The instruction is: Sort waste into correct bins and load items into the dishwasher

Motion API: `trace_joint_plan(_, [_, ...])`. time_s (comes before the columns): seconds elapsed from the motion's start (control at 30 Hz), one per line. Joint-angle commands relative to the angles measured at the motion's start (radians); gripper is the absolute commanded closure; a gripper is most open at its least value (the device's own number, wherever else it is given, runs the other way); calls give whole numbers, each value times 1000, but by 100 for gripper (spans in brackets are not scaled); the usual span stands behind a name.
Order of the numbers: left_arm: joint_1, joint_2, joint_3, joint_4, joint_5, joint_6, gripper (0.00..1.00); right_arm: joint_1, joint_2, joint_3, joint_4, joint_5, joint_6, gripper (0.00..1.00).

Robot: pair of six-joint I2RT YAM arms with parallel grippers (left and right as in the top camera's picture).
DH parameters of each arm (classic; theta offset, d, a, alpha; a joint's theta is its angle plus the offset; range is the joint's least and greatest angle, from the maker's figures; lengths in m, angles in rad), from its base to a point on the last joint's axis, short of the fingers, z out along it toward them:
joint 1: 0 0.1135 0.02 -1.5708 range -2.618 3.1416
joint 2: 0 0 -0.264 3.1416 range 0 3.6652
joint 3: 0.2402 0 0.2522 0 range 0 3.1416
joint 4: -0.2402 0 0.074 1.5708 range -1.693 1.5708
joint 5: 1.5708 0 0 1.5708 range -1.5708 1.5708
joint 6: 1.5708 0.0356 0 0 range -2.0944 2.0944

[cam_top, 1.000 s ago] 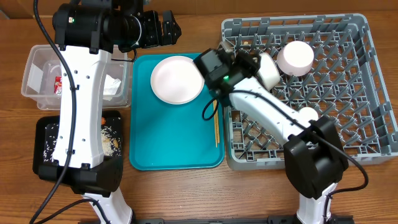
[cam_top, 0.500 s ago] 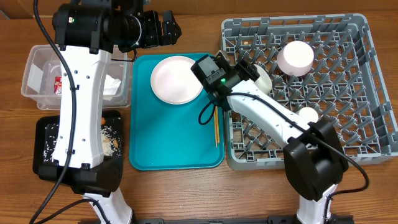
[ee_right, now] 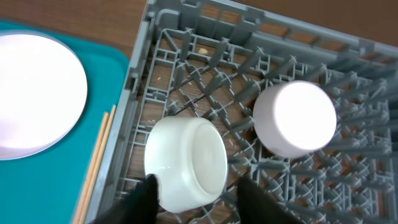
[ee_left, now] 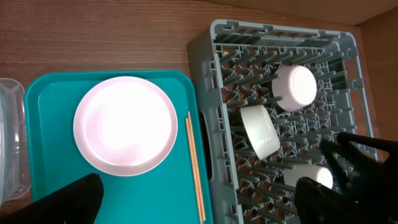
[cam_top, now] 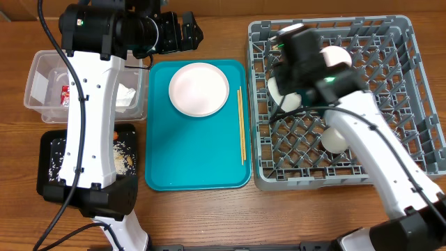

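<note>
The grey dish rack holds a pale bowl lying on its side, a second bowl upside down and a white cup. My right gripper is open just above the tipped bowl. Its left finger is clear of the bowl and its right finger stands apart. The round plate and the chopsticks lie on the teal tray. My left gripper is wide open and empty, high above the tray's far edge.
The clear tub at far left holds a red wrapper and a napkin. The black tray below it holds rice and a carrot piece. My left arm covers much of both.
My right arm has swung from the tray edge to over the rack. The bowl it carried has dropped a little and now lies in the rack's left part. The left arm is still.
</note>
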Motion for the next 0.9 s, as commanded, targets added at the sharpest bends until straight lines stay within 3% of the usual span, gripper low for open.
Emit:
trace_joint_plan(0.0, [-5,-13,14,1,14,13,0,-103,5,-5,-7,-224,142,79])
trace_joint_plan(0.1, [-5,-13,14,1,14,13,0,-165,21,-34,6,-354,161,87])
trace_joint_plan(0.57, [-5,-13,14,1,14,13,0,-188,188,-101,29,-442,190,89])
trace_joint_plan(0.87, [-5,-13,14,1,14,13,0,-188,190,-102,-1,-702,174,89])
